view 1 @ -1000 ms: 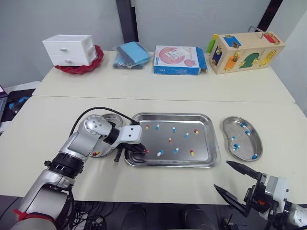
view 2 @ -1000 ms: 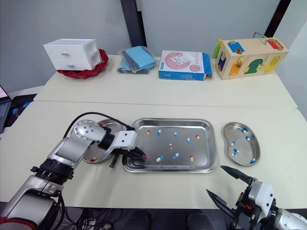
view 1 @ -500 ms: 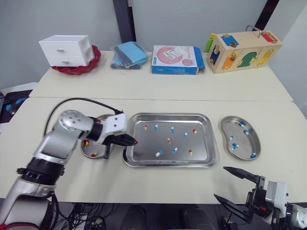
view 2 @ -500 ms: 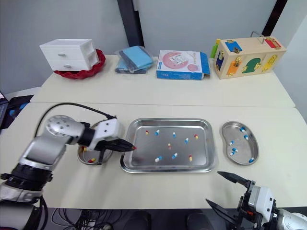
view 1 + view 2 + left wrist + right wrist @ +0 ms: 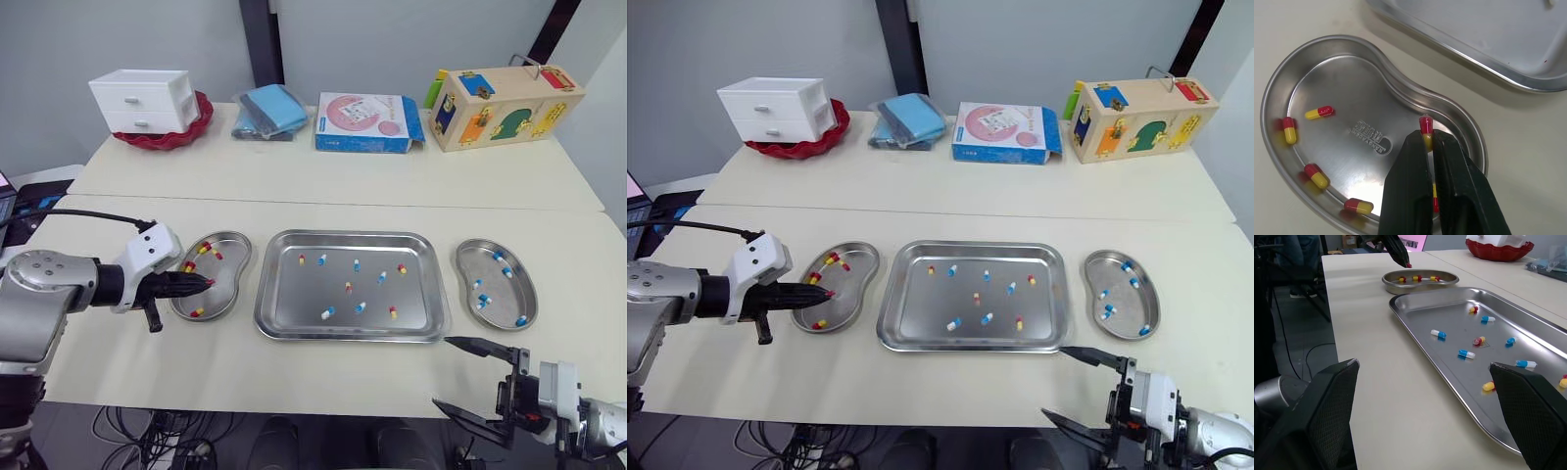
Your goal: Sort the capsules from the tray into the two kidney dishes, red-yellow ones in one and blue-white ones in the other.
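One red-yellow capsule (image 5: pixel 1425 126) is pinched at the narrowed tips of the left gripper (image 5: pixel 1426 138), held over the left kidney dish (image 5: pixel 1273 83). Half a second ago the gripper was seen at the tray's left rim; it is now shifted clear of the tray (image 5: pixel 294 308). Several red-yellow capsules (image 5: pixel 1318 112) are scattered along the dish wall, and bare table (image 5: pixel 147 362) is left around the dish. An embossed stamp (image 5: pixel 1369 133) on the dish floor cannot be read. The right gripper (image 5: pixel 443 371) is spread wide at the table's front edge. In the right kidney dish (image 5: pixel 468 257), blue-white capsules (image 5: pixel 482 302) are gathered.
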`<control>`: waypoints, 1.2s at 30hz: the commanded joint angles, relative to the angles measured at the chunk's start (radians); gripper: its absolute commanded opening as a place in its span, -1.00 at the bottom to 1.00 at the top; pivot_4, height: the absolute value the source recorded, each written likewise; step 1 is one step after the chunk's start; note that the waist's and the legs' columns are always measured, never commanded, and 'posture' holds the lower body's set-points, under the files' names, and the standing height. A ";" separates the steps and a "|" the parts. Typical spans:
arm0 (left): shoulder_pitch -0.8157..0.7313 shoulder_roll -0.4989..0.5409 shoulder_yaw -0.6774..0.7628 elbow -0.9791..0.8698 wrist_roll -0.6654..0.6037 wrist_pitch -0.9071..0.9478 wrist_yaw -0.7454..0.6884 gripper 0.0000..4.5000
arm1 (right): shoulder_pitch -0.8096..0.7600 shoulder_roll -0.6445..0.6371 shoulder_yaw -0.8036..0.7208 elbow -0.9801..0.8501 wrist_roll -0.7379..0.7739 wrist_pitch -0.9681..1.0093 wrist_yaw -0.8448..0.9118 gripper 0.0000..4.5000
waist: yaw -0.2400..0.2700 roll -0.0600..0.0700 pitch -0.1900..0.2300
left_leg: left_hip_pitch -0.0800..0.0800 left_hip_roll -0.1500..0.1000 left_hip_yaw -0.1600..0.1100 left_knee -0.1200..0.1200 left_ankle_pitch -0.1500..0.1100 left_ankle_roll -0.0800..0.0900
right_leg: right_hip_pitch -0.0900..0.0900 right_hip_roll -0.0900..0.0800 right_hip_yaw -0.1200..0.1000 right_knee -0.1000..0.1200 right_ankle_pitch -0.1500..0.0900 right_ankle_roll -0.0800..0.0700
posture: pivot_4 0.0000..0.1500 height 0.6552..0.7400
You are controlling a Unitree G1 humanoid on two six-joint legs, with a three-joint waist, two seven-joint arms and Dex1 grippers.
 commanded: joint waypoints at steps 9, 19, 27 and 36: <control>-0.033 -0.010 -0.044 0.041 0.002 -0.034 0.059 -0.23 | -0.003 -0.003 -0.008 -0.006 0.022 0.003 -0.001 1.00 | -0.002 0.000 0.000 | 0.000 0.000 0.000 0.000 0.000 0.000 | 0.000 0.000 0.000 0.000 0.000 0.000 | 1.00 1.00; -0.066 -0.009 -0.051 0.070 -0.024 -0.027 0.049 0.97 | 0.019 0.000 -0.023 -0.014 0.022 0.002 -0.013 1.00 | -0.003 0.000 0.000 | 0.000 0.000 0.000 0.000 0.000 0.000 | 0.000 0.000 0.000 0.000 0.000 0.000 | 1.00 1.00; -0.072 0.035 0.030 0.179 -0.062 -0.035 0.035 0.97 | 0.019 -0.008 -0.049 0.010 0.028 0.010 -0.012 1.00 | -0.003 0.000 0.000 | 0.000 0.000 0.000 0.000 0.000 0.000 | 0.000 0.000 0.000 0.000 0.000 0.000 | 1.00 1.00; -0.189 0.121 0.141 0.699 -0.024 -0.213 0.047 0.97 | -0.001 -0.007 -0.067 0.051 0.028 0.015 -0.008 1.00 | -0.006 0.000 0.000 | 0.000 0.000 0.001 -0.001 0.000 0.000 | -0.001 0.000 0.000 0.000 0.000 0.000 | 1.00 1.00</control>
